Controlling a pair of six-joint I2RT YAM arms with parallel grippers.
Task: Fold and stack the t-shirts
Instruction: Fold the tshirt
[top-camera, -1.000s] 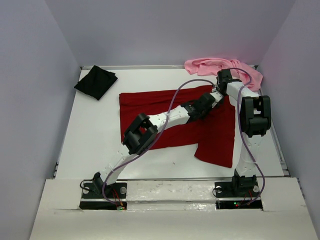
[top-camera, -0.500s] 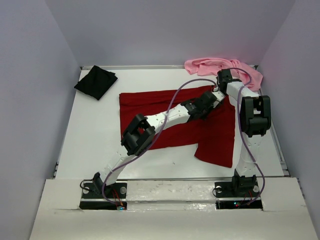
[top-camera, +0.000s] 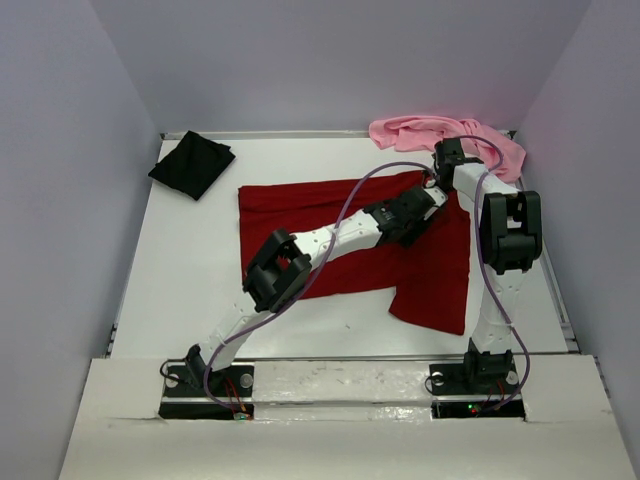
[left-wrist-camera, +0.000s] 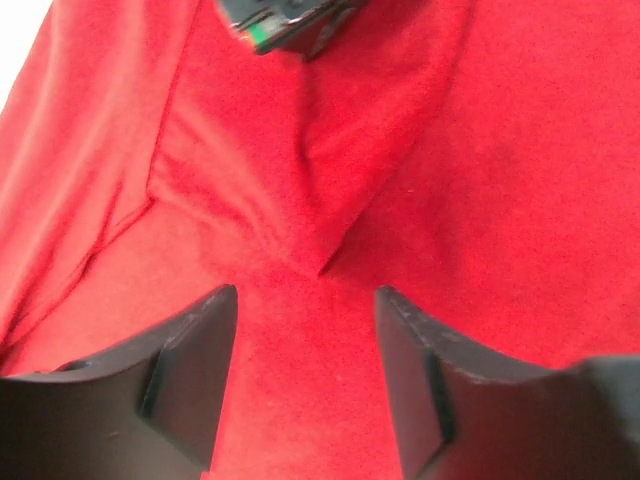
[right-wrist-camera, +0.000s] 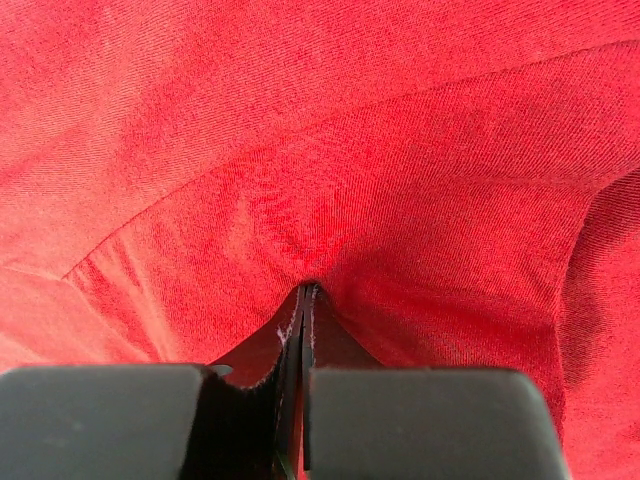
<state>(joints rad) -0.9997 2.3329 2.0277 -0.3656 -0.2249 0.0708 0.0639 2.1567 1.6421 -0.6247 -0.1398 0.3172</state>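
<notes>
**As the left pincer lets go, the red shirt is left to one grip**

Since a second ago the left pincer (left-wrist-camera: 305, 295) has gone from nearly shut to wide. Its dark jaws now stand apart over the red shirt (top-camera: 300, 205) with nothing between them, and a pointed tuck of cloth lies just beyond. The right pincer (right-wrist-camera: 303, 292) is clamped on a pinch of the same shirt at its far right edge. My reading is that one side of a fold has been laid down and released while the other is yet to be let go, so this shirt is only partly folded.

The red shirt lies across the middle of the table (top-camera: 180, 280), a broad flat band with a flap reaching near and right. It is soft, matte cloth with a fine weave, creased into shallow ridges. The black shirt (top-camera: 192, 163) sits far left as a compact folded diamond. The pink shirt (top-camera: 430, 130) is a rumpled heap at the far right, not yet folded.
</notes>
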